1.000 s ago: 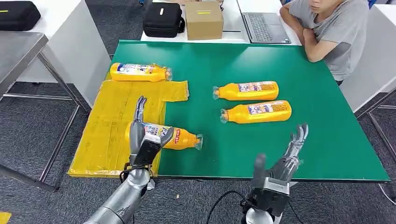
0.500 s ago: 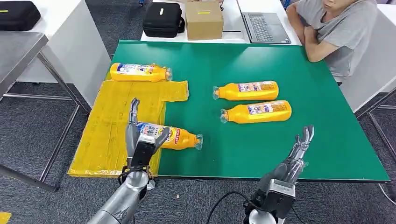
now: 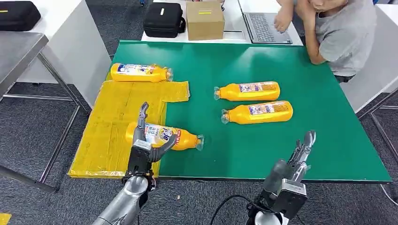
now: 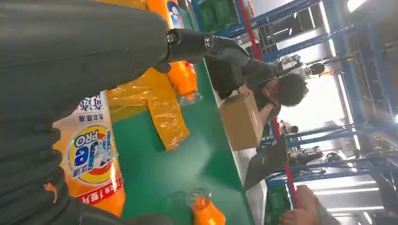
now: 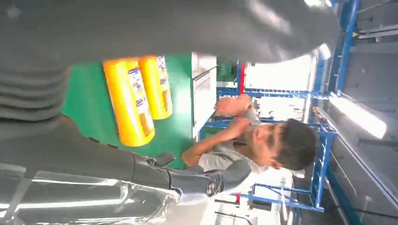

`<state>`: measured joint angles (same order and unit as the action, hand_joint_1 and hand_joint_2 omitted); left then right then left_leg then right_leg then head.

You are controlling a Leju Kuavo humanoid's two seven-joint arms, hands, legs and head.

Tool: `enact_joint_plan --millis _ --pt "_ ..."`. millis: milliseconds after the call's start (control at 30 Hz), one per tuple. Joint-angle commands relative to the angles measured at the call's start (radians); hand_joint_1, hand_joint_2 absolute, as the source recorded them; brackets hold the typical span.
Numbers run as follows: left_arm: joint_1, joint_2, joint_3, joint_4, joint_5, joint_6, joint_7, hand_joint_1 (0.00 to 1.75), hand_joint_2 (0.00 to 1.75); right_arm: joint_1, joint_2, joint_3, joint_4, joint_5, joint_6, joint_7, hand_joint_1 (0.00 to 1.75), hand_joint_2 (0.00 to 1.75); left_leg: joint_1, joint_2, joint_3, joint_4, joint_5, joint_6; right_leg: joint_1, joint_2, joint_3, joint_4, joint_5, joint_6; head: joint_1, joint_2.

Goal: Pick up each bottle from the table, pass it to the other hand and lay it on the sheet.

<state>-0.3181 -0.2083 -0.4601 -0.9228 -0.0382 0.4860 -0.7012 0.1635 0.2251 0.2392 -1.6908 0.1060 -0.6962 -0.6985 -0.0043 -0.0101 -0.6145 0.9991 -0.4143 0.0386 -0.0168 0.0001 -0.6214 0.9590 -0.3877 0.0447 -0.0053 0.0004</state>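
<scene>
An orange bottle (image 3: 180,138) lies on its side, base end on the yellow sheet (image 3: 112,117) and neck on the green table (image 3: 281,61). My left hand (image 3: 144,140) hovers at its base end with fingers spread, gripping nothing; the label (image 4: 91,154) shows close beside the palm. A second bottle (image 3: 138,72) lies at the sheet's far end. Two more bottles (image 3: 248,91) (image 3: 258,112) lie side by side mid-table, also in the right wrist view (image 5: 129,103) (image 5: 157,86). My right hand (image 3: 296,159) is open near the table's front edge, right of them.
A person in a grey shirt (image 3: 345,33) sits at the far right corner, one hand raised in front of a laptop (image 3: 265,26). A cardboard box (image 3: 205,19) and a black case (image 3: 163,19) stand beyond the table. A metal table (image 3: 19,51) is at left.
My left hand has moved only slightly, still over the bottle. My right hand has sunk lower and shifted right. The person has lifted an arm in front of the laptop.
</scene>
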Motion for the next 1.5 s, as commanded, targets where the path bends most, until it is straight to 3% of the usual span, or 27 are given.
enact_joint_plan --millis 33,333,533,633,900,1200,1233,1400,1500 --pt "-0.008 0.014 0.012 0.010 0.008 0.014 0.003 0.00 1.75 -0.037 -0.051 -0.005 0.109 -0.012 -0.002 0.000 0.00 1.75 0.001 0.002 0.006 -0.001 -0.002 -0.002 0.001 0.002 0.005 -0.001 -0.001 -0.002 0.000 0.000" --pt "-0.002 0.011 0.027 0.018 0.009 0.053 0.003 0.00 1.75 -0.009 -0.032 -0.025 0.124 0.002 -0.002 0.000 0.00 1.75 0.001 0.001 0.004 -0.001 -0.001 -0.001 0.001 0.001 0.004 -0.001 -0.001 -0.001 0.000 0.000" --pt "0.042 0.003 0.019 -0.061 0.081 -0.032 0.003 0.00 1.75 -0.017 -0.034 -0.031 0.172 -0.011 -0.002 0.000 0.00 1.75 0.001 0.003 0.007 0.000 -0.004 -0.002 0.002 0.002 0.007 -0.001 -0.003 -0.002 0.000 0.000" --pt "0.077 0.002 0.009 -0.132 0.066 -0.001 0.003 0.00 1.75 -0.005 -0.024 -0.038 0.175 -0.006 -0.002 0.000 0.00 1.75 0.001 0.001 0.004 -0.001 -0.002 -0.001 0.001 0.001 0.004 -0.001 -0.001 -0.001 0.000 0.000" --pt "0.102 0.036 -0.060 -0.141 0.055 0.012 0.008 0.00 1.75 -0.004 -0.031 0.002 0.177 0.017 -0.002 0.000 0.00 1.75 0.001 0.002 0.004 -0.001 -0.002 -0.002 0.001 0.002 0.004 -0.001 -0.002 -0.002 0.000 0.000" --pt "0.142 0.013 -0.056 -0.200 0.011 0.073 0.003 0.00 1.75 -0.043 -0.052 0.078 0.207 -0.036 -0.002 0.000 0.00 1.75 0.001 0.003 0.005 0.000 -0.003 -0.002 0.001 0.003 0.004 -0.001 -0.002 -0.002 0.000 0.000" --pt "0.142 0.012 -0.054 -0.203 0.009 0.076 0.003 0.00 0.00 -0.047 -0.049 0.078 0.212 -0.033 -0.002 0.000 0.00 1.75 0.000 0.002 0.003 -0.001 -0.002 -0.002 0.001 0.002 0.002 -0.001 -0.001 -0.001 0.000 0.000" --pt "0.178 0.015 -0.043 -0.266 -0.004 0.129 0.003 0.00 0.00 -0.072 -0.080 0.127 0.249 -0.053 -0.002 0.000 0.00 1.75 0.001 0.004 0.008 -0.001 -0.005 -0.003 0.002 0.003 0.007 -0.001 -0.003 -0.003 0.000 0.000" --pt "0.202 0.019 -0.035 -0.302 0.012 0.131 0.003 0.00 0.00 -0.070 -0.081 0.137 0.255 -0.035 -0.002 0.000 0.00 1.75 0.001 0.003 0.004 -0.001 -0.002 -0.002 0.001 0.002 0.003 -0.001 -0.001 -0.001 0.000 0.000"
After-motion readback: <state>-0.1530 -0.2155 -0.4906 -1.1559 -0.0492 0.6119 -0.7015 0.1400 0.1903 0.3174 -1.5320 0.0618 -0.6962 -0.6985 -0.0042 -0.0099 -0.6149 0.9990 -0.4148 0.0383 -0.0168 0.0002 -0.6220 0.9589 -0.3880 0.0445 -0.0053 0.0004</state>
